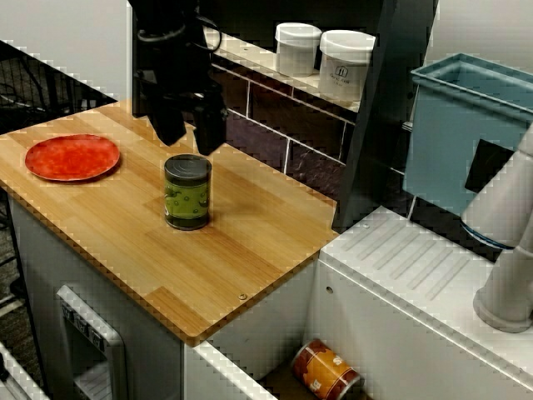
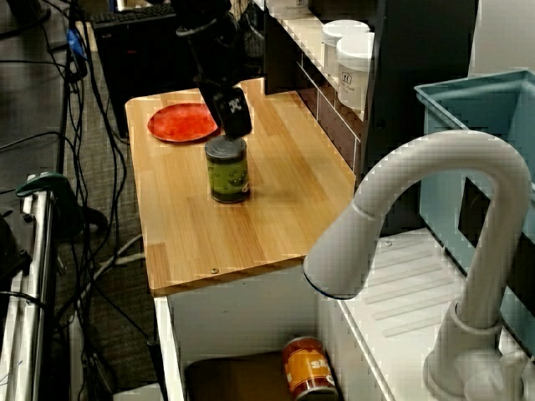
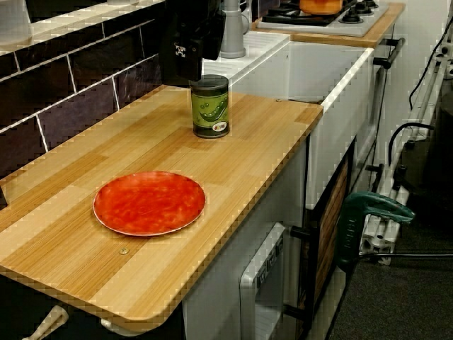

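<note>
- The green can (image 1: pixel 186 192) stands upright on the wooden counter (image 1: pixel 250 242), near the counter's middle and a little toward the tiled wall (image 1: pixel 266 125) at the far side.
- The gripper (image 1: pixel 190 147) hangs just to the tiled-wall side of the can, pointing down.
- Its two black fingers (image 1: pixel 166 121) are spread apart with a clear gap between them, and nothing is held in that gap.
- The fingertips sit near the can's top rim. In the view from over the faucet one tip overlaps the rim, and whether it touches cannot be told.
- In the view from the plate end of the counter, the can's lid is in view, with the gripper beyond it and to its left.
- A red plate (image 1: pixel 72 157) lies flat on the counter to the left of the can, well apart from it and close to the left end.
- On the shelf (image 1: pixel 250 54) above the tiled wall, two white jars (image 1: pixel 346 65) stand side by side, to the right of the gripper and farther back.
- To the right, past the counter's edge, is a sink (image 2: pixel 234 322), and an orange can (image 1: pixel 326 371) lies on its side inside it.
- A white ribbed drainboard (image 1: pixel 416 267) runs along the far side of the sink.
- A white faucet (image 2: pixel 435 209) curves over the sink at the right.
- A teal bin (image 1: pixel 466 125) stands behind the drainboard, at the far right.
</note>
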### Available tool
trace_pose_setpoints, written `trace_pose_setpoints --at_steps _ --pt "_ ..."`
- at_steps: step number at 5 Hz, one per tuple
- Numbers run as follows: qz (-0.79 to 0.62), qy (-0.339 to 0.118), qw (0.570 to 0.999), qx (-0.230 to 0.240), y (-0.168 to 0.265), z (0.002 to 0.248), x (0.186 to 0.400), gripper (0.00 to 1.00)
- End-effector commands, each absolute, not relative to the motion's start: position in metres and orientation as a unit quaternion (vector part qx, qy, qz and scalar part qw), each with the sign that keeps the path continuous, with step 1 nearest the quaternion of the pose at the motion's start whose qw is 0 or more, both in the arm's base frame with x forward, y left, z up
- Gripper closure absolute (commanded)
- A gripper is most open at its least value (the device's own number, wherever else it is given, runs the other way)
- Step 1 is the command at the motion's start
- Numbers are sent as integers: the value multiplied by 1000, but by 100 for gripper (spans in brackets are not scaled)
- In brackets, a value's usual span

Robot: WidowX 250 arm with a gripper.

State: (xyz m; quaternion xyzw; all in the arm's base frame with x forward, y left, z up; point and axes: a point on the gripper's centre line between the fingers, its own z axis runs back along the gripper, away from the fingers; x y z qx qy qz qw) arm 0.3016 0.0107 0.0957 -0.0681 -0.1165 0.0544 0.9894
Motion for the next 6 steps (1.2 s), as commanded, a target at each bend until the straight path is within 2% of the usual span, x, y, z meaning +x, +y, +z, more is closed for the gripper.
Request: trace_pose_setpoints --at_steps 1,2,3,6 --pt "32 -123 990 -63 5 90 320 0" --pt "10 -122 992 -42 6 85 328 0" --pt "6 -109 993 -44 12 95 327 0" --pt "17 -74 996 -52 22 116 302 0"
